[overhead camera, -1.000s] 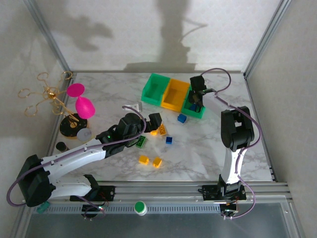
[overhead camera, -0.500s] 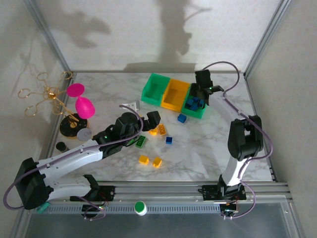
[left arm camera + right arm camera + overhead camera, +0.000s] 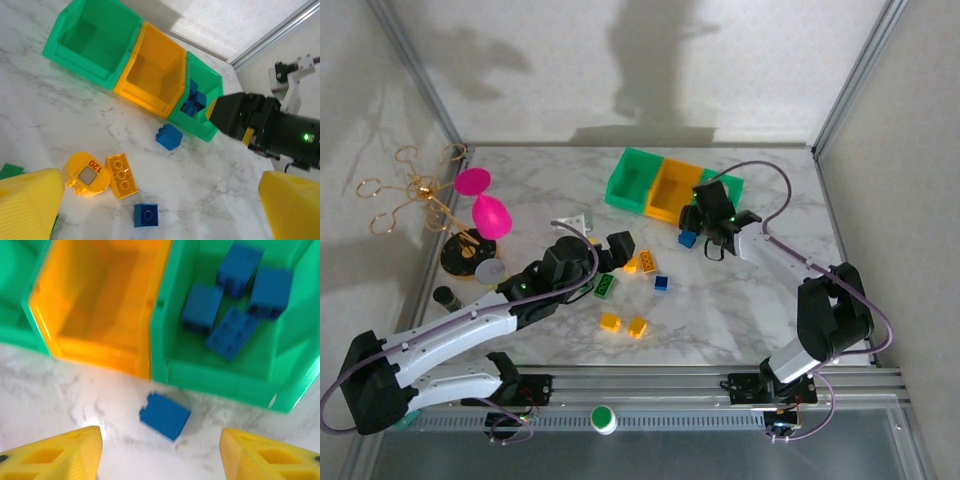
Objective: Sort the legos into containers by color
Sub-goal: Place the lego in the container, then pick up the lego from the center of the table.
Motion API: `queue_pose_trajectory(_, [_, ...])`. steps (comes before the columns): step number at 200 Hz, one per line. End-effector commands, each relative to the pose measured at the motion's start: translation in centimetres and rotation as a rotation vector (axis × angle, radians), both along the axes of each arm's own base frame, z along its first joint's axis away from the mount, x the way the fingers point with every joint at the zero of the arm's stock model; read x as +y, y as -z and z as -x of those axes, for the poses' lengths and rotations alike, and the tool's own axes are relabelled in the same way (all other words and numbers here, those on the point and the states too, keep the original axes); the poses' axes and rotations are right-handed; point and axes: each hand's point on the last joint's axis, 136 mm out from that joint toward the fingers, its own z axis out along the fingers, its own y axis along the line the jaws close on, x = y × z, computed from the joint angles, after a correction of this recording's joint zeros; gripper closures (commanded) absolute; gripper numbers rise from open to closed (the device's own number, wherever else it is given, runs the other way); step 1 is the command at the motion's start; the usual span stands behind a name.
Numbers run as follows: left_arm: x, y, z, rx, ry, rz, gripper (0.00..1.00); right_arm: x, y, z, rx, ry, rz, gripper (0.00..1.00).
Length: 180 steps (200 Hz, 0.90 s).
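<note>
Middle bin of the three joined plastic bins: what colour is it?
Yellow-orange. The middle open-top plastic bin shows best in the left wrist view.

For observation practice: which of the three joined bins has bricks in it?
The green bin at the row's right end: it holds blue bricks; the yellow-orange middle bin and other green bin are empty.

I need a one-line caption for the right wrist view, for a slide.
Right gripper open over a blue brick beside the green bin holding four blue bricks.
</note>
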Motion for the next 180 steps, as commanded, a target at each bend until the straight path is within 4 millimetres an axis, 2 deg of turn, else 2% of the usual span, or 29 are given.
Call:
queue_pose_trajectory(1, [1.5, 1.0, 0.2, 0.017, -0.053, -0.004, 0.0, 1.0, 1.2, 0.7, -0.005, 0.049, -0.033, 0.33])
queue_pose_trajectory(42, [1.9, 1.9, 0.4, 0.035, -0.067, -0.009, 0.0, 2.5, 5.1, 0.8, 0.055, 0.088, -0.008, 0.27])
queue_pose_trajectory(99, [2.2, 2.3, 0.6, 0.038, -0.073, -0.008, 0.0, 1.2, 7.8, -1.1, 0.074, 0.122, 0.115, 0.19])
queue_pose_trajectory(146, [2.2, 2.3, 0.3, 0.03, -0.077, -0.025, 0.0, 1.7, 8.2, -3.0, 0.049, 0.04, 0.141, 0.14])
queue_pose_trajectory(180, [1.9, 2.3, 0.1, 0.029, -0.072, -0.036, 0.0, 3.7, 8.1, -3.7, 0.037, -0.033, 0.119, 0.14])
